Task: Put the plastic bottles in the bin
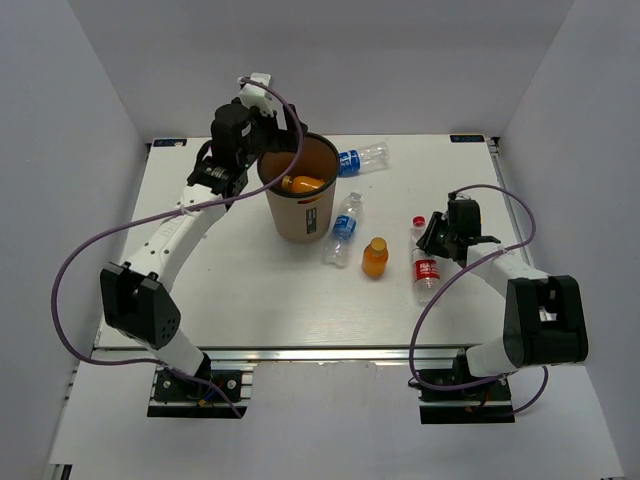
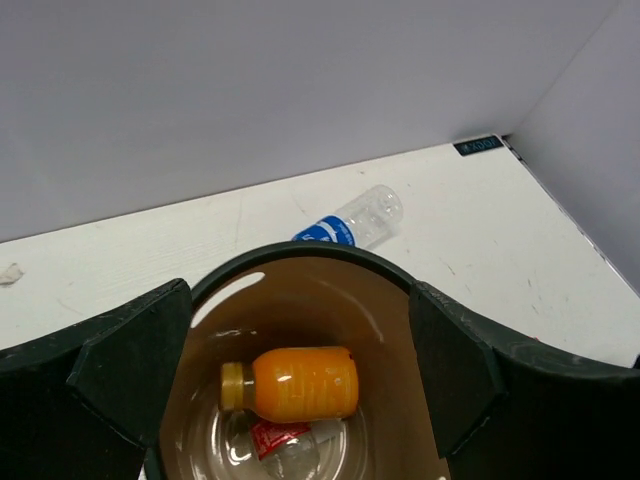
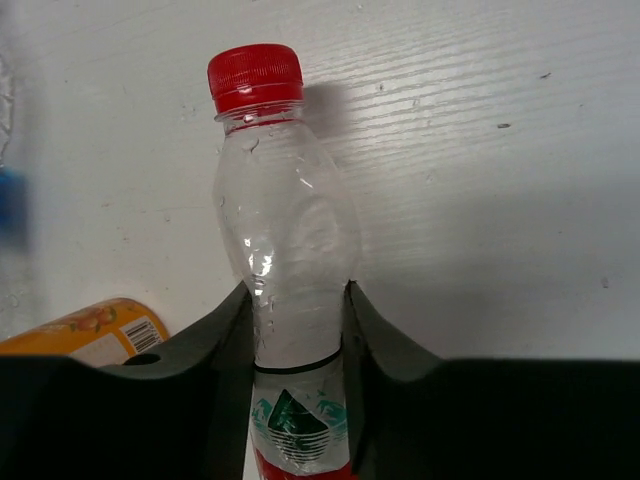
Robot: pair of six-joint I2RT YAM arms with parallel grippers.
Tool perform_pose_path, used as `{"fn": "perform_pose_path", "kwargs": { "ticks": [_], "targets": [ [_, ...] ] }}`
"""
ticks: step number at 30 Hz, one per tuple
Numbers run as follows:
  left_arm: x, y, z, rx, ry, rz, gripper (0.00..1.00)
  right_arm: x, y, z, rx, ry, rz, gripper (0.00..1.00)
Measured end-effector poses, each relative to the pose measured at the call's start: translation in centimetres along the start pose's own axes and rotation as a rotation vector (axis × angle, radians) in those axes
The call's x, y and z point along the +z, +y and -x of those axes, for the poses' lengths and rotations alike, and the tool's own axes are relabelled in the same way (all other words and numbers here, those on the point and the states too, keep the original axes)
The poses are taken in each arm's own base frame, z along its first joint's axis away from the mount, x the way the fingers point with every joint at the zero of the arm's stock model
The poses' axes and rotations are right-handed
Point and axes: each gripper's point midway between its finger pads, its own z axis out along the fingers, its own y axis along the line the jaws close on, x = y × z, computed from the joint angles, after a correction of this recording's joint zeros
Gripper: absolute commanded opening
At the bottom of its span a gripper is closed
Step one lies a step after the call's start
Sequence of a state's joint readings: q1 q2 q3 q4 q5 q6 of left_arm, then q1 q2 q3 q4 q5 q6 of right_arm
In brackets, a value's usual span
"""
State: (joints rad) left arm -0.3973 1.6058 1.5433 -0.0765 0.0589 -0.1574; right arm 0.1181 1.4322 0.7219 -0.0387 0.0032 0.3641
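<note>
Orange bottle [image 2: 300, 382] lies in the bin [image 2: 392, 282] right below the left gripper [image 2: 300, 350], jaws spread wide. Right gripper [image 3: 298, 305] pinches the red-capped bottle [image 3: 285, 220] at its waist, cap pointing away from it.

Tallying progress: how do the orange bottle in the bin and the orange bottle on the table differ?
Place: the orange bottle in the bin lies inside the bin; the orange bottle on the table stands on the table, between a blue-labelled bottle and the red-capped bottle. Gripper: the open left gripper hangs over the first; none is over the second. Both are short and orange; only the first is lying down.
</note>
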Motion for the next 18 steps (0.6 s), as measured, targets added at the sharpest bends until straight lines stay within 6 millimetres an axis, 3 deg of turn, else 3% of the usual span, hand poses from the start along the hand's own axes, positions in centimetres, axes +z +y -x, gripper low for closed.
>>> {"fn": "perform_pose_path", "kwargs": {
  "ticks": [5, 10, 14, 18],
  "targets": [
    [-2.3, 1.7, 2.0, -0.003, -0.058, 0.116, 0.98, -0.3, -0.2, 0.9, -0.009, -0.014, -0.025, 0.18],
    [-7.3, 4.5, 3.9, -0.042, -0.132, 0.263, 0.98, -1.8, 1.1, 4.8, -0.048, -0.101, 0.001, 0.17],
    [-11.0, 9.2, 4.6, -0.12, -0.196, 0.379, 0.98, -4.9, 4.4, 10.0, -0.113, -0.235, 0.112, 0.17],
    [-13.5, 15.6, 1.1, -0.213, -0.164, 0.535, 0.98, -9.9, 10.3, 16.8, -0.229, -0.424, 0.312, 0.17]
  ]
}}
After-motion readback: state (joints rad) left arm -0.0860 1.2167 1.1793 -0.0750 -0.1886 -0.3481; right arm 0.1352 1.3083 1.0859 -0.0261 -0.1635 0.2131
